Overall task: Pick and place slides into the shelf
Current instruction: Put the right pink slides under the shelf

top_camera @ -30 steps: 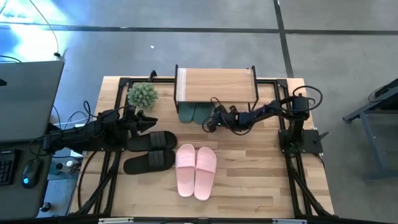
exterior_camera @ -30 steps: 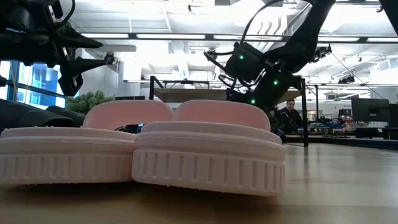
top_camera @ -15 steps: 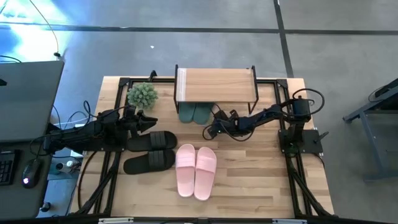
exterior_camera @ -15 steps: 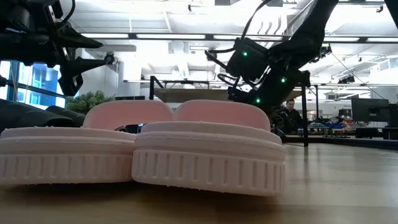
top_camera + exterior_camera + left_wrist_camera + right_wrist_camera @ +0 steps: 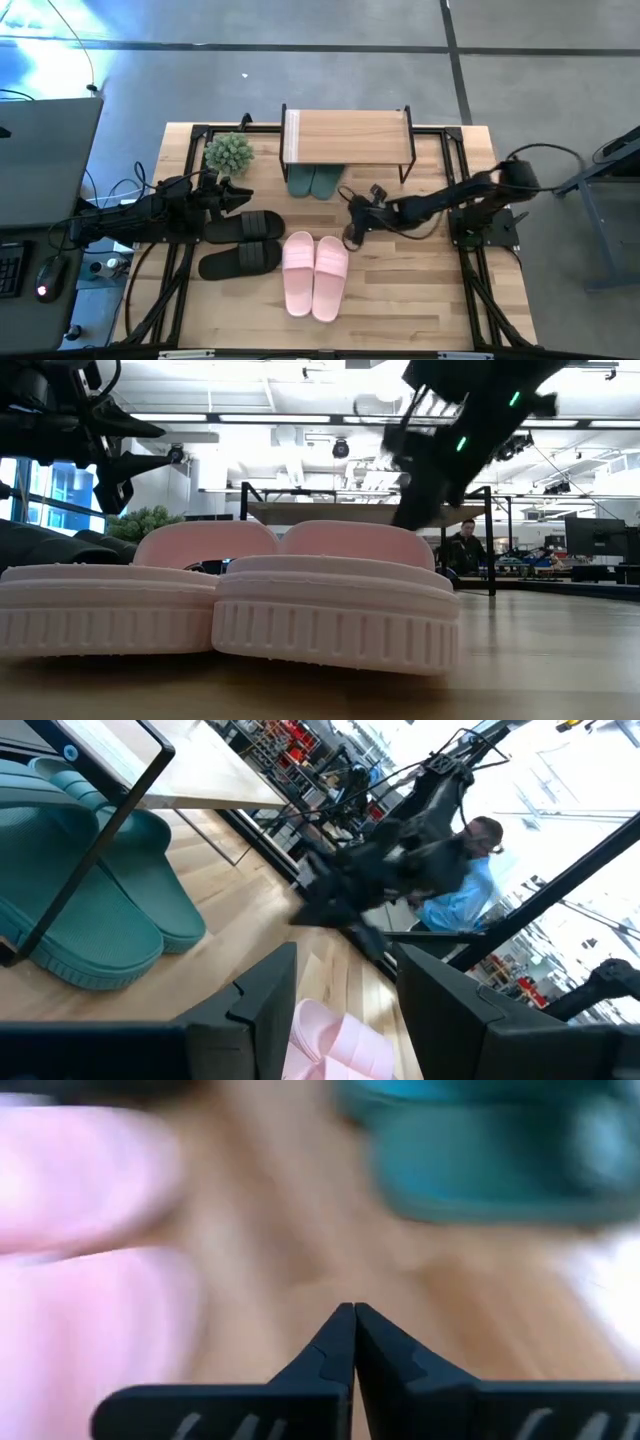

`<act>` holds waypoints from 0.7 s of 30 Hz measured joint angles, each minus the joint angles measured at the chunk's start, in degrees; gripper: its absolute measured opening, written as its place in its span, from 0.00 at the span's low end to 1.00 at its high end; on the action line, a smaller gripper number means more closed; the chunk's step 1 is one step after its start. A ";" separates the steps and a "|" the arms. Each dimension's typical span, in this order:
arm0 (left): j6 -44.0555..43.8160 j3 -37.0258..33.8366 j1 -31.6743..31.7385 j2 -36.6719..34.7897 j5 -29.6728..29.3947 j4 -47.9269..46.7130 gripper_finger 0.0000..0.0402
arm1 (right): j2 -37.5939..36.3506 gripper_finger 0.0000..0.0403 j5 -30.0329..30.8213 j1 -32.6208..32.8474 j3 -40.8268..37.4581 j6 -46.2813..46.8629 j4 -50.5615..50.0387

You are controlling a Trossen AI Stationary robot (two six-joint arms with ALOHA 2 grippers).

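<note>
The shelf (image 5: pixel 345 138) stands at the table's far middle, and the dark green slides (image 5: pixel 313 182) lie side by side under it, soles on the table. The pale pink slides (image 5: pixel 315 275) lie together near the table's middle front, and they fill the low view (image 5: pixel 230 600). The black slides (image 5: pixel 240 243) lie to their left. My right gripper (image 5: pixel 351 236) hangs shut and empty between the green and pink pairs, slanting down, above the pink slides' right edge. My left gripper (image 5: pixel 245 195) waits open and level above the black slides' far end.
A small green potted plant (image 5: pixel 229 153) stands left of the shelf. Bare wood lies right of the pink slides (image 5: pixel 420 270). A person in a blue top (image 5: pixel 470 890) sits in the room beyond the table.
My right gripper has pulled back from the green slides under the shelf, moving toward the table's near edge and upward, toward the pink slides, rolling as it went. It stayed shut. The green slides stay under the shelf.
</note>
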 joint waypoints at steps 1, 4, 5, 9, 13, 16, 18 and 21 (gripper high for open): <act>-0.07 0.00 -0.01 0.00 0.00 0.01 0.40 | -1.58 0.00 -3.38 0.96 0.00 -1.88 0.29; -0.07 0.00 -0.01 0.00 0.00 0.02 0.40 | -6.43 0.00 -13.42 3.94 0.00 -4.39 2.07; -0.07 0.00 0.01 0.00 0.00 0.02 0.40 | -7.98 0.00 -15.47 5.08 0.00 -4.42 3.06; -0.09 0.00 -0.01 0.00 0.00 0.00 0.40 | -12.95 0.00 -17.26 10.31 0.00 -6.44 8.37; -0.09 0.00 0.00 -0.02 0.00 0.02 0.40 | -14.92 0.06 -13.05 15.88 1.75 -10.45 11.65; -0.09 0.00 -0.01 -0.02 0.00 0.02 0.40 | -14.05 0.14 -5.66 19.96 4.82 -14.02 10.45; -0.11 0.00 -0.01 0.00 0.00 0.00 0.40 | -12.59 0.21 -0.36 22.32 6.90 -17.45 9.48; -0.14 0.00 0.00 -0.02 0.00 0.00 0.40 | -9.72 0.31 7.49 25.51 10.35 -22.64 7.50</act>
